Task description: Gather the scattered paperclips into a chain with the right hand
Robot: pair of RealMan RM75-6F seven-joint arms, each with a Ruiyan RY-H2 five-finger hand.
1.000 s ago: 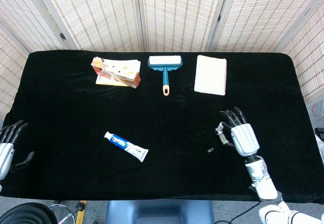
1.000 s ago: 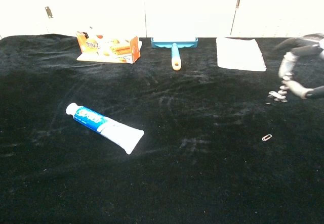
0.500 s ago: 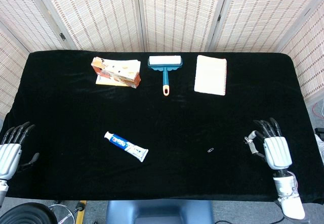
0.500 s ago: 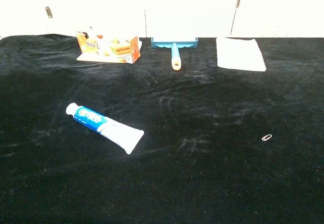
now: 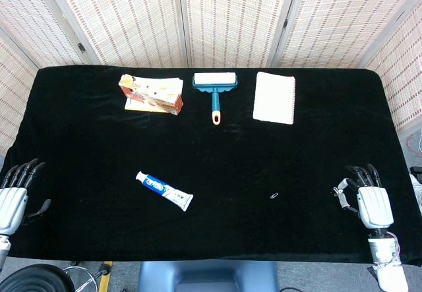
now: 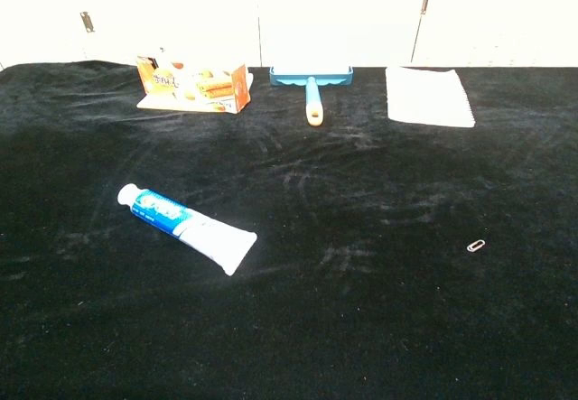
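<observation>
One paperclip alone on the black cloth, both hands at the near edge, only the left empty.

The paperclip (image 5: 274, 196) lies right of the toothpaste (image 5: 164, 191), well apart from the right hand (image 5: 370, 201), whose fingers are closed on other paperclips. The left hand (image 5: 13, 198) is released. Box (image 5: 151, 93), lint roller (image 5: 215, 89) and notepad (image 5: 274, 97) line the far side.

Black cloth surface (image 5: 86, 140) in front of me. Far side, left to right: snack box (image 5: 151, 93), blue lint roller (image 5: 215, 87) with orange handle pointing at me, white notepad (image 5: 274, 97). Toothpaste tube (image 5: 164, 190) lies nearer, left of centre, cap end left, well apart from them. Wicker screen (image 5: 224, 15) behind.
</observation>
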